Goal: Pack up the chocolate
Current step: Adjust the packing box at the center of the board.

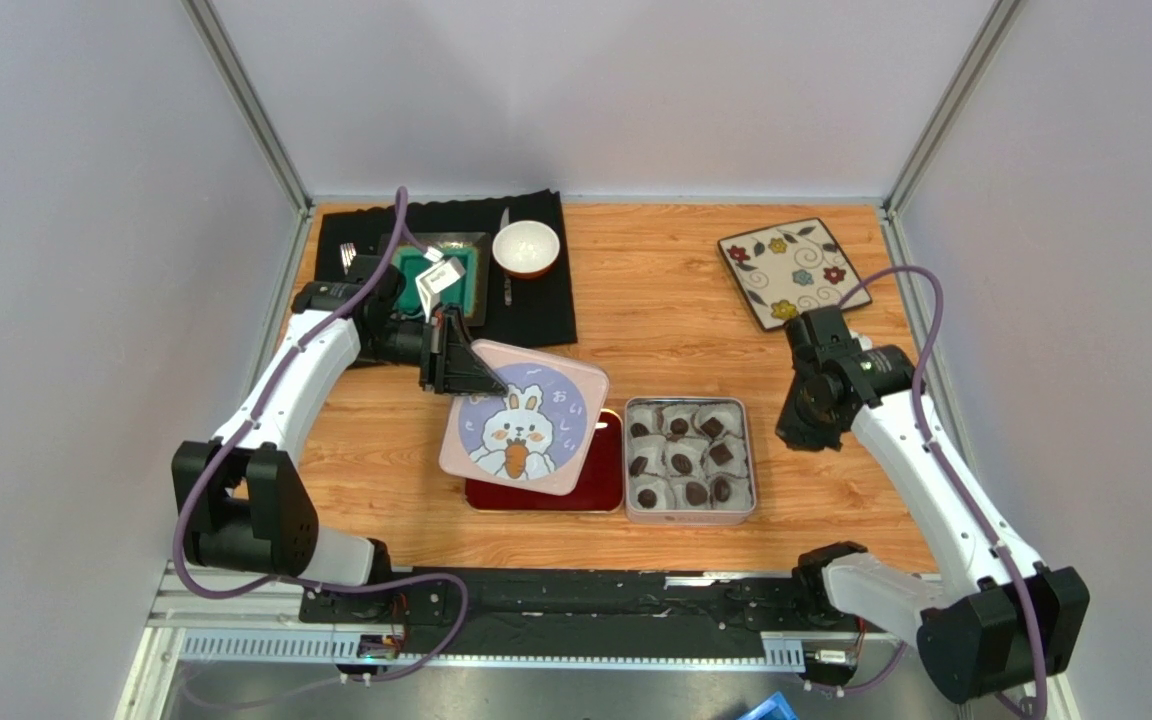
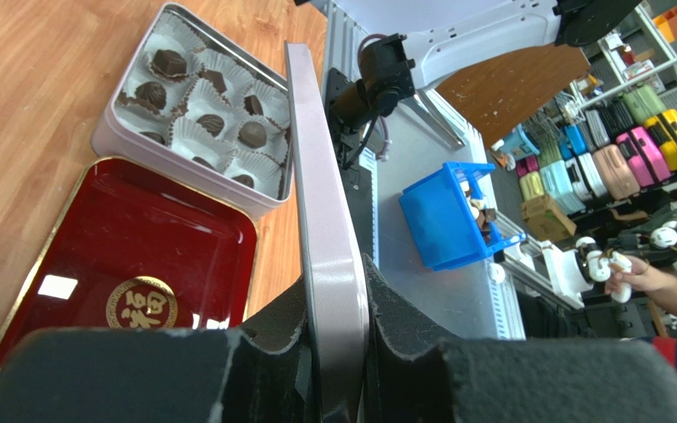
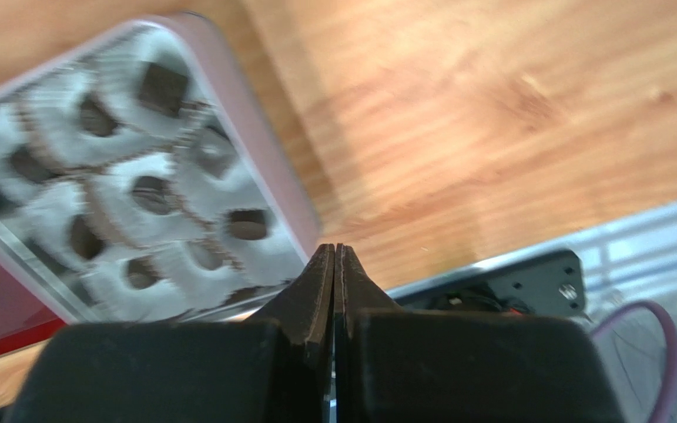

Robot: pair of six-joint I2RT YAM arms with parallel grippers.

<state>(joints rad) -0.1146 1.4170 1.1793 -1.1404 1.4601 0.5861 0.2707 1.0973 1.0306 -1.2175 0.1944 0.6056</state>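
Observation:
The grey tin (image 1: 749, 459) sits at the table's front middle, filled with dark chocolate pieces (image 1: 681, 465) in white paper cups. It also shows in the left wrist view (image 2: 130, 145) and the right wrist view (image 3: 267, 185), with chocolates (image 2: 170, 62) (image 3: 161, 88) inside. My left gripper (image 1: 458, 369) is shut on the edge of the tin lid (image 1: 522, 431), pink with a rabbit picture, held tilted over the red tray (image 1: 605, 488). In the left wrist view the lid's rim (image 2: 333, 256) runs between my fingers. My right gripper (image 1: 800, 435) is shut and empty, just right of the tin.
A black mat (image 1: 537, 308) at the back left holds a green dish (image 1: 425, 278), a white bowl (image 1: 525, 248) and cutlery. A patterned square plate (image 1: 793, 270) lies at the back right. A blue bin (image 2: 448, 216) stands beyond the table's front edge.

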